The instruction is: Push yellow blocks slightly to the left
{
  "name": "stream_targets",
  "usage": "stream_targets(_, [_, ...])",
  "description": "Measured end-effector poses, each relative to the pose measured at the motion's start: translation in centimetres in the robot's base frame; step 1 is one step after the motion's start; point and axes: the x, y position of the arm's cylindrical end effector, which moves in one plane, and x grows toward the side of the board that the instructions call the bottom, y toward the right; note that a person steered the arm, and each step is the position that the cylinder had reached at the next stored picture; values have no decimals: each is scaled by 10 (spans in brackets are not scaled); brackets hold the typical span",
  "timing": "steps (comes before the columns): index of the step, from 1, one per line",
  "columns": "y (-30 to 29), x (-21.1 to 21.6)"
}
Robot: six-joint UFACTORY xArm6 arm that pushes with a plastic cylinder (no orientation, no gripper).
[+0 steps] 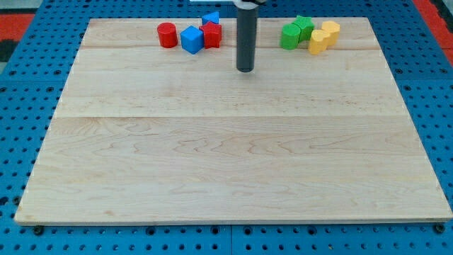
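Two yellow blocks sit side by side near the view's top right: a yellow block (pixel 318 41) in front and a yellow block (pixel 330 31) just behind and to its right, touching. Two green blocks (pixel 296 32) press against their left side. My tip (pixel 245 69) stands on the board at the top centre, well to the left of the green and yellow group and touching no block. The dark rod rises from it out of the view's top.
A red cylinder (pixel 167 35), a blue cube (pixel 191 40), a red block (pixel 211 34) and a small blue block (pixel 211 18) cluster left of the rod. The wooden board (pixel 226 177) lies on a blue pegboard surface.
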Motion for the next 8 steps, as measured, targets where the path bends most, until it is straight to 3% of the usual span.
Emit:
stream_targets(1, [2, 22])
stream_targets(4, [21, 32])
stream_targets(5, [103, 29])
stream_targets(6, [204, -6])
stream_targets(7, [259, -60])
stream_targets(8, [251, -131])
